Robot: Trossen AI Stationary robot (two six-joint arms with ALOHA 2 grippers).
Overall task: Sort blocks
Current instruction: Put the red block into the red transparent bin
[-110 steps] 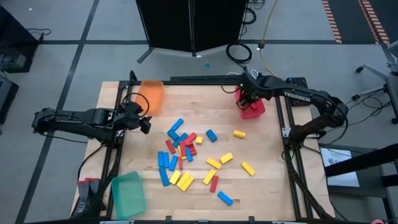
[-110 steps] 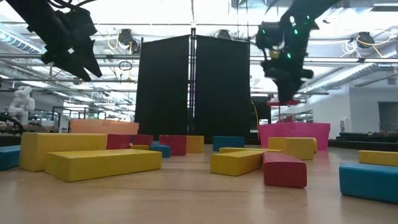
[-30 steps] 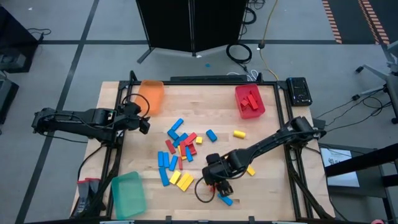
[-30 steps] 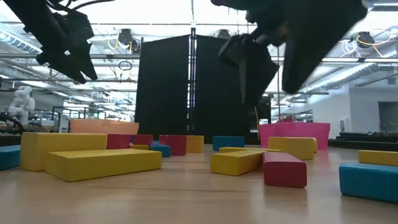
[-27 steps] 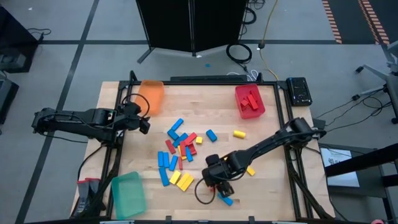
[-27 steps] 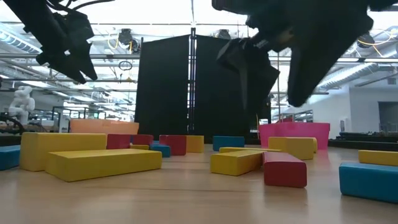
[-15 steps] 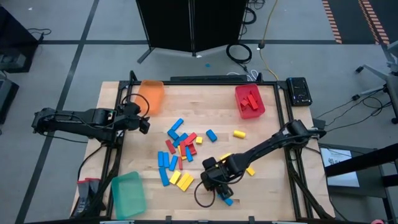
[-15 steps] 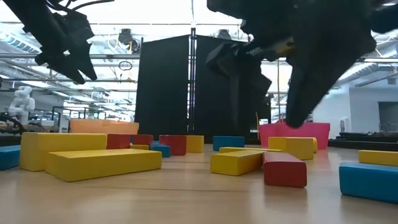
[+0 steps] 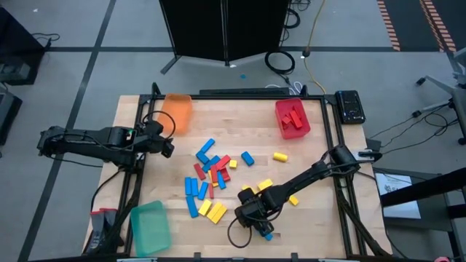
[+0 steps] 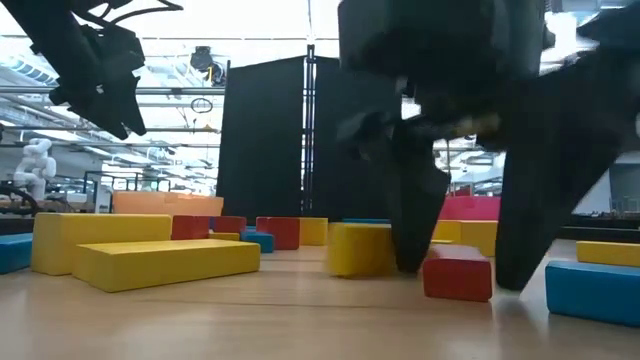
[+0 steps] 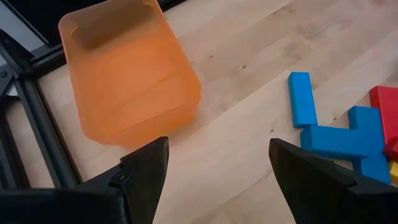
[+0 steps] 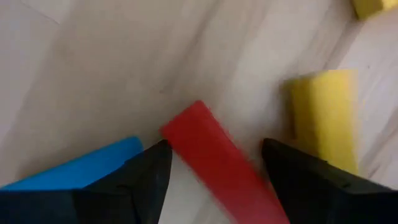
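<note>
R end effector (image 12: 211, 165) low on worktop (image 9: 306, 156), fingers apart astride red block (image 12: 214, 158), not clamped. L end effector (image 11: 214, 165) apart, near orange tray (image 11: 127, 78).

The right arm reaches across the table from its right side, stretched low toward the near edge, and the right gripper (image 9: 251, 216) is down at the surface with its two fingers (image 12: 147, 174) apart. The left arm lies along the left edge, and the left gripper (image 9: 166, 145) hangs above the table with fingers (image 11: 147, 169) spread wide.
</note>
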